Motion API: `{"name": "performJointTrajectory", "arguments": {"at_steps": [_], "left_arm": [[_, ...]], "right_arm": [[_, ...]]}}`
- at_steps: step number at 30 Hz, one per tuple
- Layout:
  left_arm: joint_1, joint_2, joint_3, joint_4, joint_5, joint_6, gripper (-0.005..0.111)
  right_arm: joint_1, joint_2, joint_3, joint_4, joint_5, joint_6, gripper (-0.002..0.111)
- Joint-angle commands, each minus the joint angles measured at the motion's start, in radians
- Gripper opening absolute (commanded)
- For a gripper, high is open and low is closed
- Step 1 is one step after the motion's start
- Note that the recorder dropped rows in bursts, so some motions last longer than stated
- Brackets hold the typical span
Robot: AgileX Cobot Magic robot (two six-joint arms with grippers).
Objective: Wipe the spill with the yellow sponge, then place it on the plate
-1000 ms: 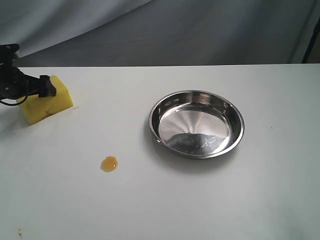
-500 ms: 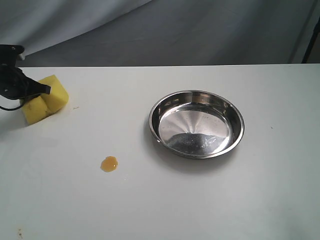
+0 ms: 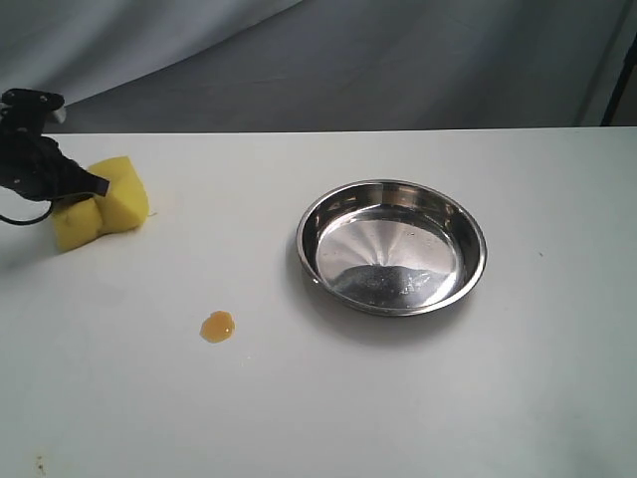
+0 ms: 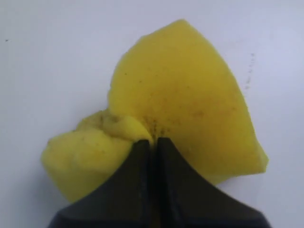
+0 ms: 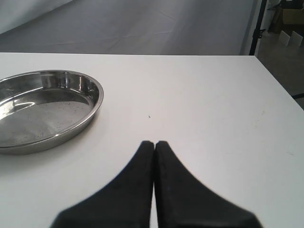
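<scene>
The yellow sponge (image 3: 117, 202) lies at the far left of the white table, pinched into two lobes. My left gripper (image 3: 98, 186) is shut on its middle; in the left wrist view the sponge (image 4: 190, 95) bulges on both sides of the gripper (image 4: 152, 141). The spill (image 3: 218, 326) is a small amber blob nearer the front, well apart from the sponge. The steel plate (image 3: 474, 224) sits right of centre with nothing in it. In the right wrist view my right gripper (image 5: 155, 142) is shut on nothing above bare table, with the plate (image 5: 95, 99) beside it.
The table's back edge runs behind the sponge, with grey cloth (image 3: 398, 60) hanging beyond it. In the right wrist view the table's edge (image 5: 280, 80) drops off to a floor with a dark stand (image 5: 259, 26).
My left gripper has closed onto the sponge, squeezing it from a block into two lobes, and has shifted it slightly to the right. The spill and plate have not moved.
</scene>
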Motion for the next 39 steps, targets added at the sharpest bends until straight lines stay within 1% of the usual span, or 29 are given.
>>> {"name": "performJointTrajectory", "arguments": {"at_steps": [1,2,3,4,6,8,10,14,17,20,23,24,27,29,32,34,37,39], "left_arm": [[-0.119,0.012,0.005,0.003,-0.016,0.052,0.000],[-0.168,0.023,0.005,0.002,-0.038,0.054,0.000],[-0.187,0.029,0.005,0.002,-0.043,0.054,0.000],[-0.229,0.041,0.005,0.002,-0.043,0.084,0.000],[-0.278,0.043,0.005,0.002,-0.045,0.126,0.000],[-0.300,0.039,0.005,0.002,-0.066,0.126,0.000],[-0.303,0.039,0.005,0.002,-0.078,0.126,0.000],[-0.280,0.039,0.005,0.004,-0.111,0.124,0.000],[-0.237,0.039,0.005,0.006,-0.121,0.122,0.000],[-0.169,0.039,0.005,0.006,-0.111,0.116,0.000],[-0.098,0.039,0.005,0.006,-0.070,0.113,0.000],[-0.066,0.039,0.005,0.006,-0.053,0.109,0.000],[0.000,0.039,0.005,0.006,-0.016,0.090,0.000],[0.031,0.039,0.005,-0.002,0.012,0.090,0.000],[0.038,0.039,0.005,-0.006,0.037,0.090,0.000],[0.024,0.039,0.005,-0.023,0.045,0.090,0.000],[-0.016,0.039,0.005,-0.093,0.055,0.095,0.000],[-0.058,0.039,0.005,-0.117,0.074,0.104,0.000]], "right_arm": [[-0.003,0.003,0.004,0.005,-0.008,0.001,0.000],[-0.003,0.003,0.004,0.005,-0.008,0.001,0.000],[-0.003,0.003,0.004,0.005,-0.008,0.001,0.000],[-0.003,0.003,0.004,0.005,-0.008,0.001,0.000],[-0.003,0.003,0.004,0.005,-0.008,0.001,0.000],[-0.003,0.003,0.004,0.005,-0.008,0.001,0.000],[-0.003,0.003,0.004,0.005,-0.008,0.001,0.000],[-0.003,0.003,0.004,0.005,-0.008,0.001,0.000],[-0.003,0.003,0.004,0.005,-0.008,0.001,0.000],[-0.003,0.003,0.004,0.005,-0.008,0.001,0.000],[-0.003,0.003,0.004,0.005,-0.008,0.001,0.000],[-0.003,0.003,0.004,0.005,-0.008,0.001,0.000],[-0.003,0.003,0.004,0.005,-0.008,0.001,0.000],[-0.003,0.003,0.004,0.005,-0.008,0.001,0.000],[-0.003,0.003,0.004,0.005,-0.008,0.001,0.000],[-0.003,0.003,0.004,0.005,-0.008,0.001,0.000],[-0.003,0.003,0.004,0.005,-0.008,0.001,0.000],[-0.003,0.003,0.004,0.005,-0.008,0.001,0.000]]}}
